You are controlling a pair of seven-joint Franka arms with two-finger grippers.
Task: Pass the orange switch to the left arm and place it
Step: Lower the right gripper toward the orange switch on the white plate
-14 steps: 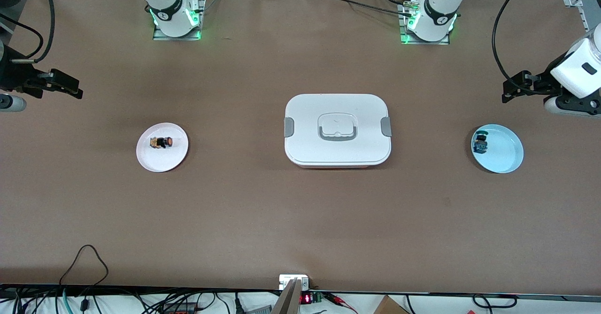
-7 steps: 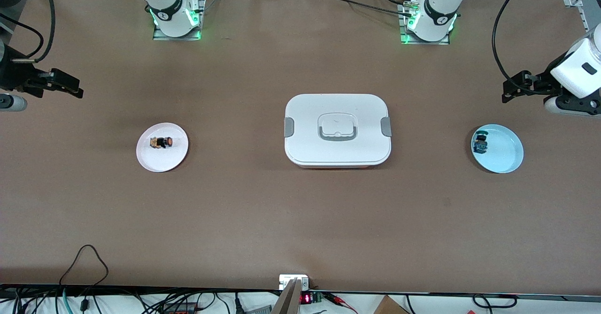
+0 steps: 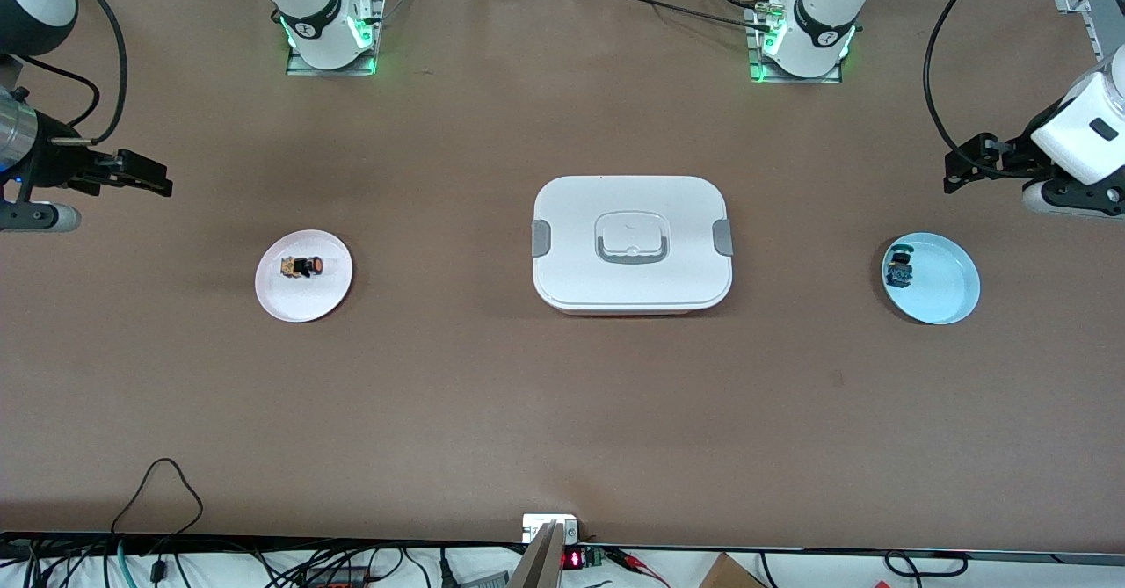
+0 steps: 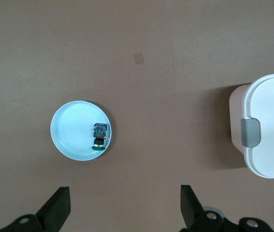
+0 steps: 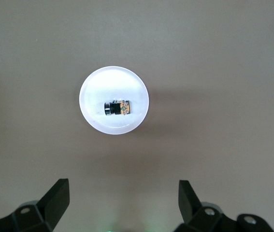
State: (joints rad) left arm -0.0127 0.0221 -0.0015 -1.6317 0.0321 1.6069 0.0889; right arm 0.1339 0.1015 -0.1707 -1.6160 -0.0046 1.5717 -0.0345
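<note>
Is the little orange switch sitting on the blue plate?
No, the orange switch lies on the white plate toward the right arm's end of the table; the blue plate holds a blue-green switch.

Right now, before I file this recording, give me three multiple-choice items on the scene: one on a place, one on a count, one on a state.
1. Where does the orange switch lie?
A. on the box lid
B. on the white plate
C. on the bare table

2. How many plates are on the table?
A. one
B. two
C. three

3. How do the right pincer's fingers stand?
A. shut on the orange switch
B. shut and empty
C. open and empty

Answers:
1. B: the front view shows the switch on the white plate, toward the right arm's end of the table, well apart from the box.
2. B: only the white plate and the light blue plate, which holds the blue-green switch.
3. C: the right wrist view shows both fingers spread wide with nothing between them, up above the plate.
</note>
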